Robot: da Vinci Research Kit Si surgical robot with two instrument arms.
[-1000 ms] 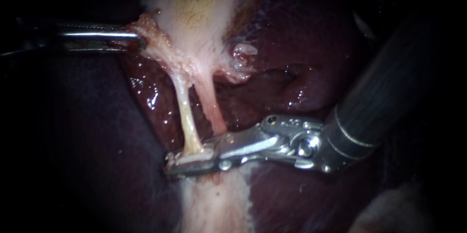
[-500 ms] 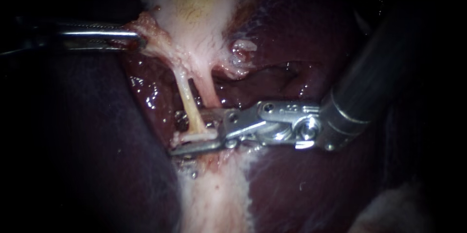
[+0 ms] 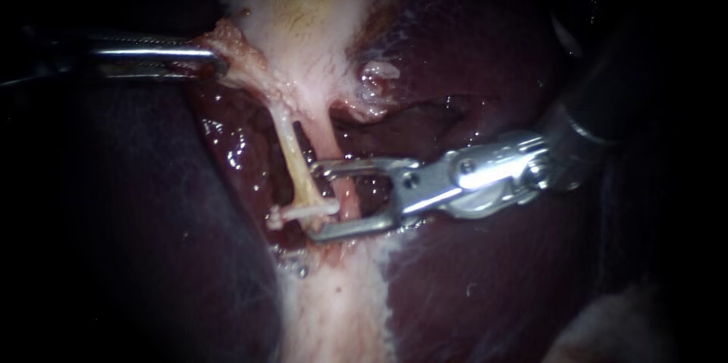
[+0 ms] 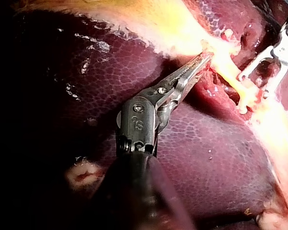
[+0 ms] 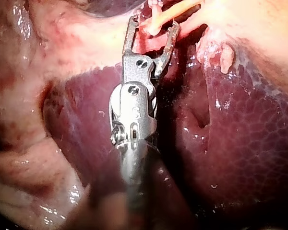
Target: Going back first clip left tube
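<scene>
Clip: white, short bar seated across the lower end of the left tube, just above the pale band of tissue below. Its long axis runs nearly level, crosswise to the tube.

Left instrument: enters level from the left. End effector clenched on the ragged edge of the gallbladder, holding it out to the side. Well apart from the clip, up at the tube's far end.

Left tube: thin, yellowish, taut. It runs steeply down from the gallbladder's neck to the clip.

Right tube: pinker, just beside the left tube. It passes behind the open fork of the right instrument.

Right instrument: shaft enters from the upper right. End effector released, its two arms spread wide, one above the clip and one below. Neither arm appears to touch the clip, whose right-hand end lies inside the fork's mouth. This is the nearer instrument by far.

Liver: dark red, wet, under and around everything.

Relation governing the move: the clip lies straight ahead of the right end effector, roughly in line with its long axis. A retreat back along the shaft, toward the upper right, should clear the clip and both tubes without snagging them. A sideways drift would risk catching the right tube.
</scene>
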